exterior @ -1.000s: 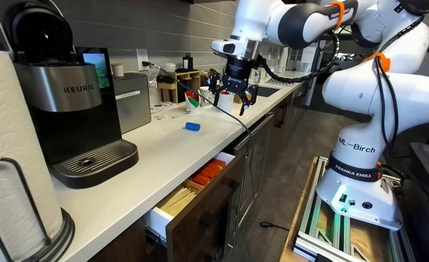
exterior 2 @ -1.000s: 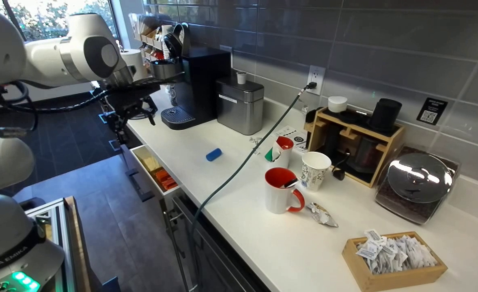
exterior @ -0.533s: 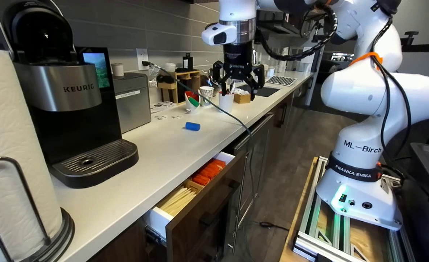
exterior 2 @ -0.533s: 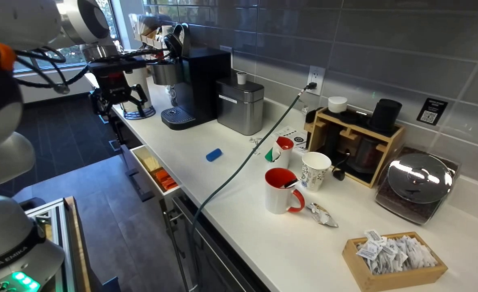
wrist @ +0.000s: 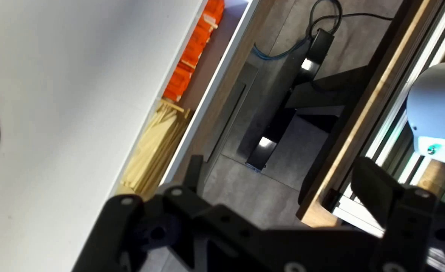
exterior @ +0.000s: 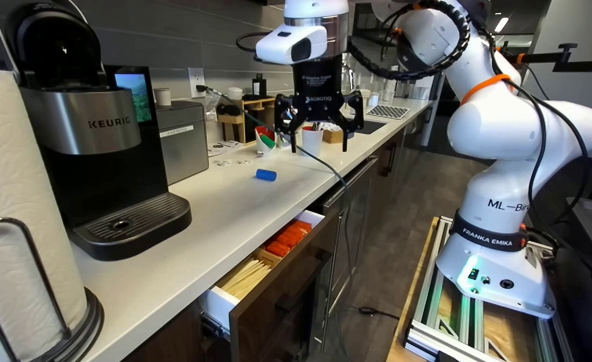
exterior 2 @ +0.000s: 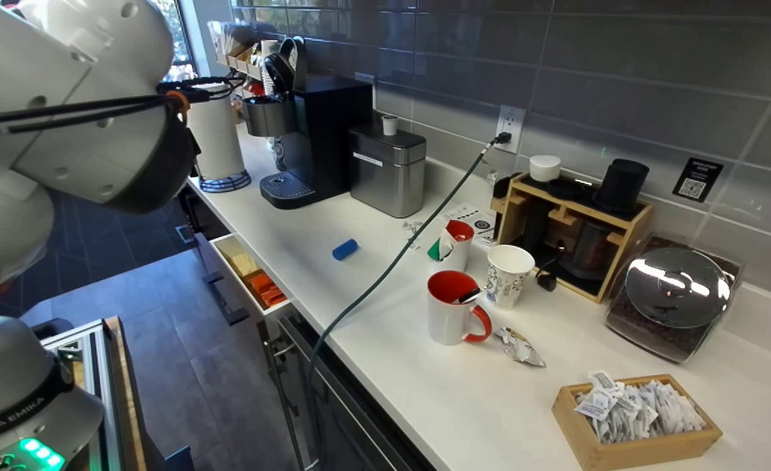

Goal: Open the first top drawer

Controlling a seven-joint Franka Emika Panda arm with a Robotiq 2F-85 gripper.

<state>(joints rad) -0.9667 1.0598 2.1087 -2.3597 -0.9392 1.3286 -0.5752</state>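
The first top drawer stands pulled out from under the counter, with its dark brown front (exterior: 281, 291) and white sides. It also shows in an exterior view (exterior 2: 218, 278) and in the wrist view (wrist: 222, 87). Inside are pale wooden sticks (exterior: 245, 276) and orange packets (exterior: 288, 237) in separate compartments. My gripper (exterior: 319, 148) points down with its fingers spread and nothing between them. It is above counter height, apart from the drawer. In the wrist view the fingers (wrist: 283, 173) are wide apart above the floor beside the drawer front. In an exterior view the arm hides the gripper.
A white counter (exterior: 215, 216) runs above the drawer. On it are a coffee machine (exterior: 95, 151), a paper towel roll (exterior: 14, 201), a blue cylinder (exterior: 266, 174) and mugs (exterior 2: 451, 311). A cable (exterior 2: 385, 278) crosses the counter and hangs over its edge.
My gripper has turned, still slightly tilted, and moved sideways over the drawer side. The arm now covers it in an exterior view. The drawer has not moved.
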